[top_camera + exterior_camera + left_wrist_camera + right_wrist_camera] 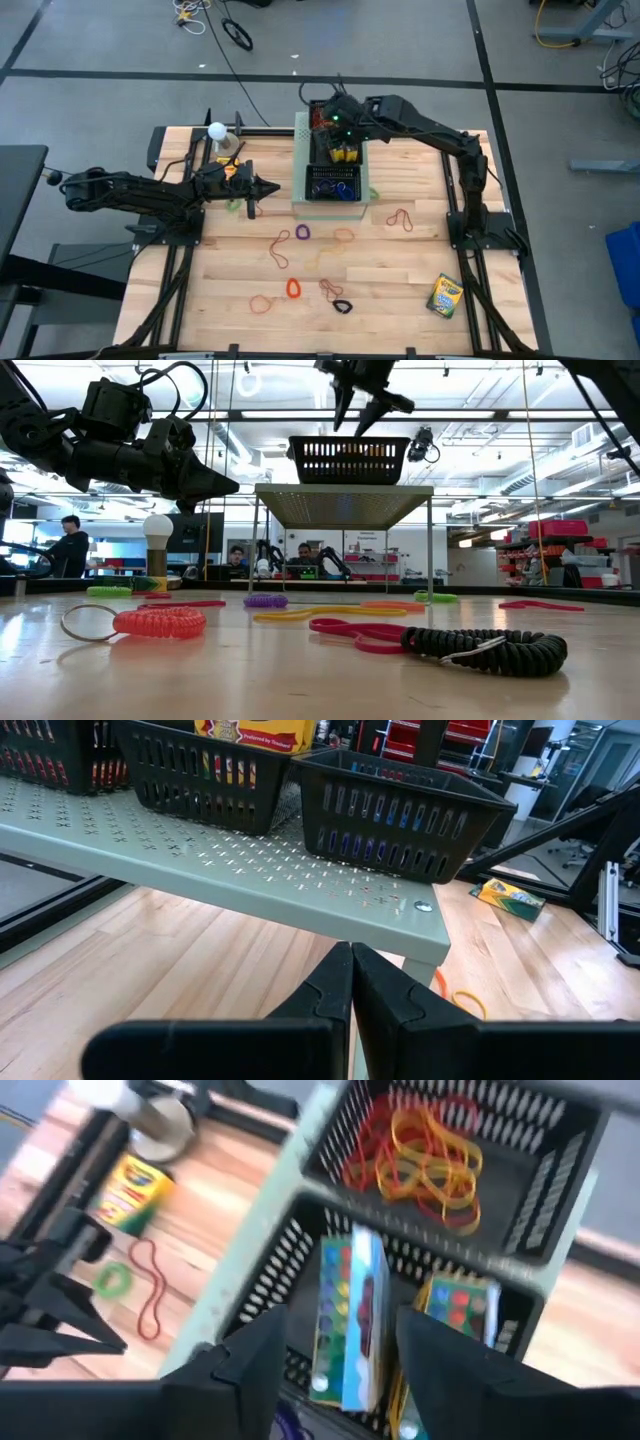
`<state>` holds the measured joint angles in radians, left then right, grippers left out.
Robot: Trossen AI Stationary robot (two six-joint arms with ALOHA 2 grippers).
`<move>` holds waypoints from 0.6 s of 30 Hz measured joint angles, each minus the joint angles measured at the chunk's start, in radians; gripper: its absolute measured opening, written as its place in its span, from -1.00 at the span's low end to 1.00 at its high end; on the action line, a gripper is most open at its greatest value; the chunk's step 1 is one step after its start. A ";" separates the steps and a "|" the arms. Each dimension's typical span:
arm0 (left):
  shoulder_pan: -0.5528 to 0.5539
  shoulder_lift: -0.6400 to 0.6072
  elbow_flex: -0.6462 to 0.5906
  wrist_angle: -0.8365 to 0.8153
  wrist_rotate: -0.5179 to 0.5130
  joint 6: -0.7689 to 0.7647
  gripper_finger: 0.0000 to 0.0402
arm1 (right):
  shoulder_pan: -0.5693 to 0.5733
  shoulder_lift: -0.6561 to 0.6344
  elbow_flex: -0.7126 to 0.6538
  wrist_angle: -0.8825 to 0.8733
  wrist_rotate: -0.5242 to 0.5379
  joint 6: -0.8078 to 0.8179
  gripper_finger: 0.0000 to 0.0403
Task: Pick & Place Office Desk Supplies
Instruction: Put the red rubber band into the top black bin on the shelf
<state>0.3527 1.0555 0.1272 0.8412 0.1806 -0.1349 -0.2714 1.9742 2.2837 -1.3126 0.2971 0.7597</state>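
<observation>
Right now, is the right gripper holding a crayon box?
No. The right gripper stands open above the middle mesh tray, and the crayon box lies loose in the tray between its fingers.

Wooden table (400,290), scattered rubber-band loops (282,246), crayon box (445,295), pale-green perforated shelf (301,170) holding mesh trays (333,184)

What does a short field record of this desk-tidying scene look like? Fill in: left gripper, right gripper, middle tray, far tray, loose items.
left gripper: left gripper shut, empty, beside the pale-green shelf
right gripper: right gripper open, above the middle mesh tray, holding nothing
middle tray: crayon boxes standing inside
far tray: far mesh tray holds red and yellow rubber bands
loose items: coiled bands scattered on the wooden table; one crayon box near the table's front right corner
</observation>
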 joint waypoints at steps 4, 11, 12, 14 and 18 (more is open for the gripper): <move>0.000 0.000 0.000 0.000 0.000 0.000 -0.93 | 0.010 -0.057 0.000 0.016 0.014 -0.117 0.02; 0.000 0.000 0.000 0.000 0.000 0.000 -0.93 | 0.108 -0.198 -0.102 0.007 0.085 -0.422 -0.43; 0.000 0.000 0.000 0.000 0.000 0.000 -0.93 | 0.123 -0.226 -0.159 0.039 0.084 -0.439 -0.54; 0.000 0.000 0.000 0.000 0.000 0.000 -0.93 | 0.146 -0.291 -0.310 0.121 0.084 -0.469 -0.78; 0.000 0.000 0.000 -0.001 0.000 0.000 -0.93 | 0.186 -0.490 -0.692 0.409 0.069 -0.556 -0.93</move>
<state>0.3529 1.0555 0.1272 0.8406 0.1806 -0.1348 -0.0854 1.4842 1.5922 -0.9032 0.3657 0.2036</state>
